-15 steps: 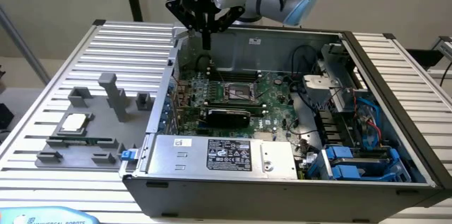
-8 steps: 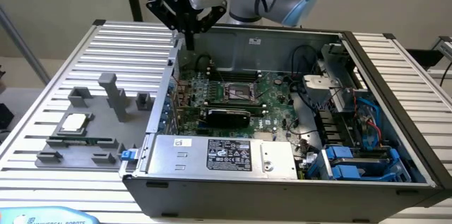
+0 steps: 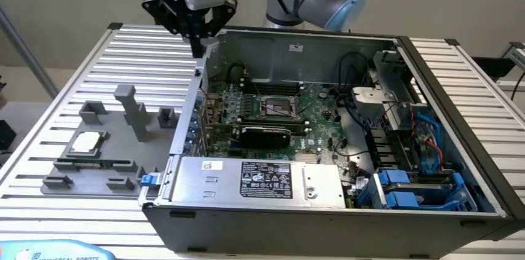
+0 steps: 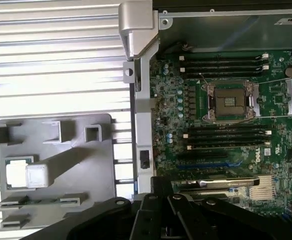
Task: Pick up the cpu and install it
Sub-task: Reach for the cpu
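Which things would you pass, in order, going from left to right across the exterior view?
cpu → tall grey post → gripper → empty processor socket → blue drive cage

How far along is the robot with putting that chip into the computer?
Barely begun. Nothing looks done: the cpu lies on the grey fixture beside the case, and the motherboard socket looks empty. In hand: nothing; the gripper is shut and hovers above the case's edge. Left: both the pickup and the install.
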You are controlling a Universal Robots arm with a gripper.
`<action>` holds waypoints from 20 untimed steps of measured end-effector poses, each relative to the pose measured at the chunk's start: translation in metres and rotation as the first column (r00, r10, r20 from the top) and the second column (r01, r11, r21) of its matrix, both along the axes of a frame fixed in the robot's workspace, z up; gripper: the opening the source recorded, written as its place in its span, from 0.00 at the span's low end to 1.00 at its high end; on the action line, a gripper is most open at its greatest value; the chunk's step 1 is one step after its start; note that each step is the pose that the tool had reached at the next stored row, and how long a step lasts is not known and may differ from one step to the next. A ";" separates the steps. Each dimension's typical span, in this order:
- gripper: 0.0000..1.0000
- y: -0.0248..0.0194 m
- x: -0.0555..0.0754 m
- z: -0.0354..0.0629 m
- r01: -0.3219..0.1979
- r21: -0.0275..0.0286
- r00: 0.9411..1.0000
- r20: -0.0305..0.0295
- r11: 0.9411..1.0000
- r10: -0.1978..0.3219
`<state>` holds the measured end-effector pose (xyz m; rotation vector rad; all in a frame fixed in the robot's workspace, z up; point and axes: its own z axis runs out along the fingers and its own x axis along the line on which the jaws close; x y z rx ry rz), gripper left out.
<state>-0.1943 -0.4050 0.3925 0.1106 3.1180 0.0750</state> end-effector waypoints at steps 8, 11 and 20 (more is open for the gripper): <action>0.11 0.0000 -0.036 -0.0009 0.000 0.000 1.000 0.000 1.000 0.000; 0.11 0.0000 -0.050 -0.0015 0.000 0.000 1.000 0.000 1.000 0.000; 0.11 0.0000 -0.091 -0.0041 0.000 0.000 1.000 0.000 1.000 0.000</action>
